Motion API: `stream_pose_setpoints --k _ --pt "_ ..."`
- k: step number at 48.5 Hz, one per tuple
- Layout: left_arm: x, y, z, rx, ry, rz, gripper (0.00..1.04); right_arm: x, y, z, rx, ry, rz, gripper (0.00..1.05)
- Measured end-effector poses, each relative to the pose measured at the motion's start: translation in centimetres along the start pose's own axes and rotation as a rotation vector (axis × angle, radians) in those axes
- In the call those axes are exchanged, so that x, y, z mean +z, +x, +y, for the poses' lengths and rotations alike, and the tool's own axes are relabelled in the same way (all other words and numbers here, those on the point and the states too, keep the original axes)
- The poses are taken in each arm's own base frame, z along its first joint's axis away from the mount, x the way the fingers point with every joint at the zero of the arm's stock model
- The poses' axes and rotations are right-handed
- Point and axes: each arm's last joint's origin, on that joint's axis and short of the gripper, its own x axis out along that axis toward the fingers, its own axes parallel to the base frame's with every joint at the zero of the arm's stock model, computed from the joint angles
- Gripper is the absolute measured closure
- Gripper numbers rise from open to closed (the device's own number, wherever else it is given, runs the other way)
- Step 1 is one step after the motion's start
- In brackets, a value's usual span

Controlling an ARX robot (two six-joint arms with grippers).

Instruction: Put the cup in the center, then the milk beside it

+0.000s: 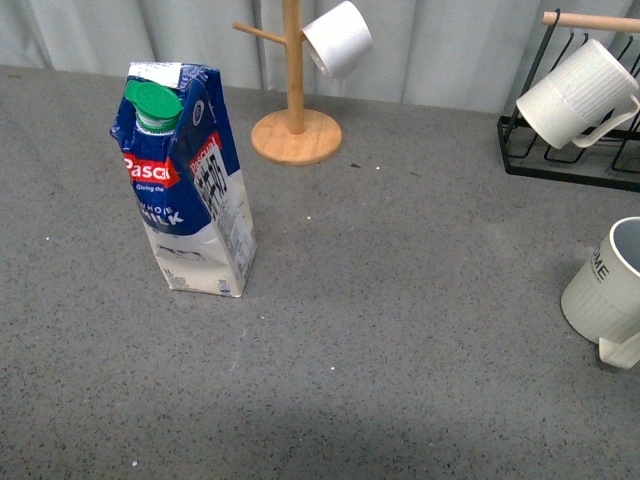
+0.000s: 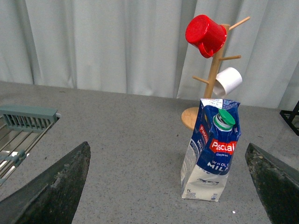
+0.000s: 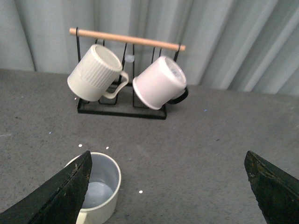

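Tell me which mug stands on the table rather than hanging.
The cream cup with dark lettering, at the right; the others hang on the wooden tree or black rack.

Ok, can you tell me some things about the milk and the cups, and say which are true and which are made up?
1. The milk stands upright with its green cap on. True.
2. The big cup lies on its side. False: it stands upright, mouth up.
3. A red cup hangs on the wooden stand. True.
4. The left gripper holds the milk. False: it is open, apart from the milk.
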Motion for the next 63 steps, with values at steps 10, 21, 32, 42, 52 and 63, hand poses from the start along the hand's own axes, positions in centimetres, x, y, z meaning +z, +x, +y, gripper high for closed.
stream_pose_setpoints --k 10,21,32,42,52,63 --pt "0.0 0.0 0.0 0.0 0.0 0.0 0.07 -0.7 6.8 1.1 0.089 0.075 0.301 0.09" --pt "0.0 0.0 0.0 0.0 0.0 0.0 0.07 -3.1 12.9 2.5 0.132 0.163 0.602 0.09" --pt "0.0 0.0 0.0 0.0 0.0 0.0 0.07 -4.2 15.9 3.1 0.083 0.196 0.721 0.11" --pt "0.0 0.0 0.0 0.0 0.0 0.0 0.07 -4.2 16.8 3.4 0.078 0.234 0.734 0.5" --pt "0.0 0.0 0.0 0.0 0.0 0.0 0.07 -4.2 16.8 3.5 0.078 0.245 0.747 0.79" --pt "0.0 0.0 0.0 0.0 0.0 0.0 0.07 -3.7 16.9 3.6 0.084 0.25 0.782 1.03"
